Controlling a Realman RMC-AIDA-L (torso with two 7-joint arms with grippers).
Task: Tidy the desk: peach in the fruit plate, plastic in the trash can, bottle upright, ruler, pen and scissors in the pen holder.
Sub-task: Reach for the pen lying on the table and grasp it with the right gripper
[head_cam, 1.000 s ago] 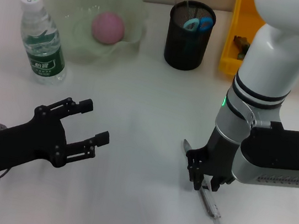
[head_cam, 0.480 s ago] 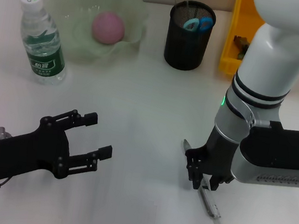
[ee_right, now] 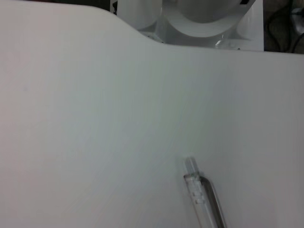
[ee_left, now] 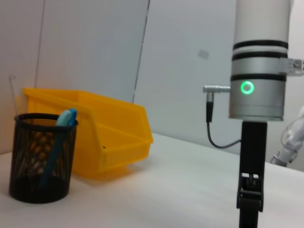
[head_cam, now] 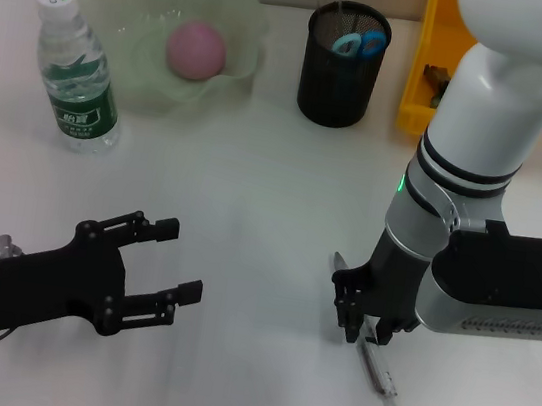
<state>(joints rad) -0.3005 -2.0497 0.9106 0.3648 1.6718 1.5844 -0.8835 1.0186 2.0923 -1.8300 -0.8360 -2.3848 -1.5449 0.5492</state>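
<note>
A clear pen (head_cam: pixel 379 372) lies flat on the white desk at the front right, also in the right wrist view (ee_right: pixel 204 199). My right gripper (head_cam: pixel 363 325) points straight down onto the pen's far half. My left gripper (head_cam: pixel 180 261) hovers open and empty at the front left. The pink peach (head_cam: pixel 196 49) rests in the pale green fruit plate (head_cam: pixel 128 1). The water bottle (head_cam: pixel 75 75) stands upright beside the plate. Blue scissors handles (head_cam: pixel 359 44) stick out of the black mesh pen holder (head_cam: pixel 341 82). The clear ruler stands in the pen holder; plastic is out of view.
A yellow bin (head_cam: pixel 427 63) stands at the back right, next to the pen holder, with a small dark thing inside. The left wrist view shows the pen holder (ee_left: pixel 42 161), the yellow bin (ee_left: pixel 109 137) and my right arm (ee_left: pixel 259 95).
My left gripper has slid toward the desk's front and a little to the right, still open. The right gripper has shifted very slightly; the pen lies where it was.
</note>
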